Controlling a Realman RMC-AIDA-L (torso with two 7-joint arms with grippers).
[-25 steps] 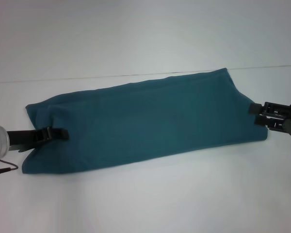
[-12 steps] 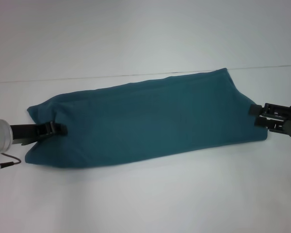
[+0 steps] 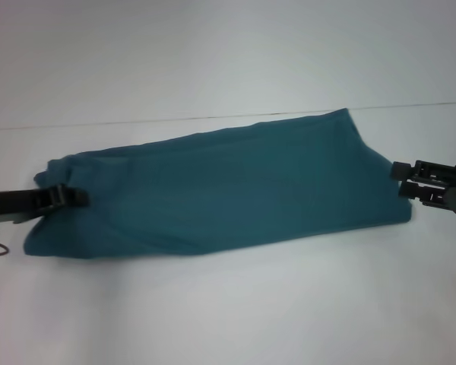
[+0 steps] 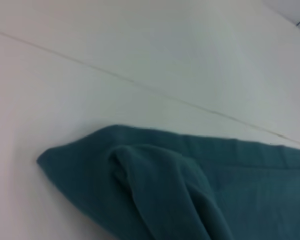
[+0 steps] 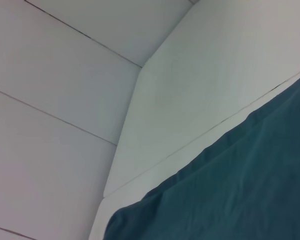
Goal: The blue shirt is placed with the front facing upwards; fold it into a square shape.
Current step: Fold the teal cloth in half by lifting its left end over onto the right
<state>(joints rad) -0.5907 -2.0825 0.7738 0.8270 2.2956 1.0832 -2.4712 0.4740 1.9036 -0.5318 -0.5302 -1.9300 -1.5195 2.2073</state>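
Across the white worktop (image 3: 228,304) a thin seam line runs from side to side behind everything else. On it lies the blue shirt (image 3: 228,186), folded into one long teal band that stretches nearly from the robot's left to its right, its right end sitting farther back than its left; no lettering or collar shows on the upper face. The left wrist view shows the shirt's left end (image 4: 140,185) with a rounded fold of cloth lifted into a soft ridge above the flat layer, the corner lying on the worktop beside it. The right wrist view shows only the shirt's edge (image 5: 230,185) against the pale surface. At the left end, the left claw (image 3: 70,197) reaches in low from the side, its dark fingers closed on the cloth at the shirt's short edge. At the right end, the right claw (image 3: 399,179) sits at the edge of the fabric, touching or just beside it; whether its fingers are pinching the cloth I cannot tell.
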